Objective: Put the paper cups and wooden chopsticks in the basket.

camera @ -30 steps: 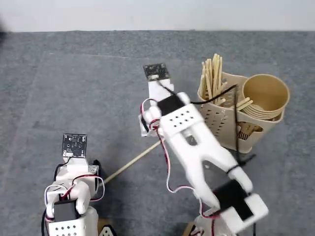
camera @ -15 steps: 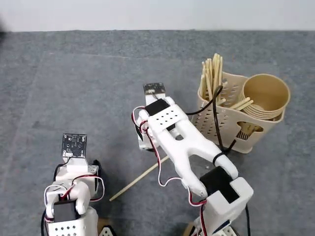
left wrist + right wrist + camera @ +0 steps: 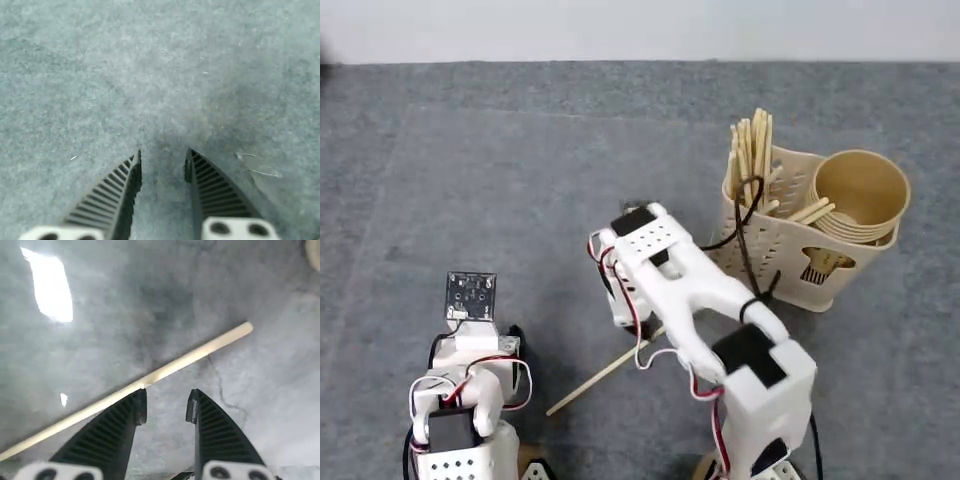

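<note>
Now: right gripper (image 3: 166, 405), drawn back over the last second from beside the basket (image 3: 775, 245), hangs with jaws parted and empty. One loose wooden chopstick (image 3: 175, 364), itself shifted nearer the arm bases, lies flat on the grey mat (image 3: 500, 180) just beyond its fingertips and crosswise to them. Left gripper (image 3: 162, 165): jaws slightly apart, holding nothing; paper cups (image 3: 865, 195) and the other chopsticks (image 3: 750, 150) already stand in the basket, so this stick looks like the last item outstanding.

A grey, felt-like tabletop (image 3: 500, 170) carried a single pale wooden chopstick (image 3: 600, 376), which lay slantwise at the near centre. A beige perforated plastic basket (image 3: 775, 250) stood on it farther back, to the right.
</note>
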{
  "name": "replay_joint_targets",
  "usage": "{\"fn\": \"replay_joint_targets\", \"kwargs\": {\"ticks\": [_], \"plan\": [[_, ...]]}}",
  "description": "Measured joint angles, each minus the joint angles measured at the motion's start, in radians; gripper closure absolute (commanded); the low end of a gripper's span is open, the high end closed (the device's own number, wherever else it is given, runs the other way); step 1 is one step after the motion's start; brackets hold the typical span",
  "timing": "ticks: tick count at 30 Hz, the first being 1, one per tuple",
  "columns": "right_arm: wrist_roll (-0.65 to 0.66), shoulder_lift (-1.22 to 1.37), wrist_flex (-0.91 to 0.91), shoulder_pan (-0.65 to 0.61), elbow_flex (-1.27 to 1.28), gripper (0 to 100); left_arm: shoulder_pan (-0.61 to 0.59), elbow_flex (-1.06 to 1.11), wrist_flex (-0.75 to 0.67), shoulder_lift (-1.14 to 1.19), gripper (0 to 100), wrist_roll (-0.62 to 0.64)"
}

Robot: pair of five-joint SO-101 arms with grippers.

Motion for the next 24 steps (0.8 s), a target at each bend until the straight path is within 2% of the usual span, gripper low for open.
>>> {"fn": "replay_joint_targets", "kwargs": {"ticks": [6, 16, 21, 24], "plan": [[0.0, 0.055, -0.021, 0.015, -0.002, 84.8, 0.0, 0.0, 0.0, 0.0, 86, 0.0], [-0.002, 0.052, -0.181, 0.018, -0.005, 84.5, 0.0, 0.0, 0.0, 0.0, 86, 0.0], [-0.002, 0.057, -0.166, 0.021, -0.097, 84.5, 0.0, 0.0, 0.0, 0.0, 86, 0.0], [-0.002, 0.057, -0.094, 0.021, -0.198, 84.5, 0.0, 0.0, 0.0, 0.0, 86, 0.0]]}}
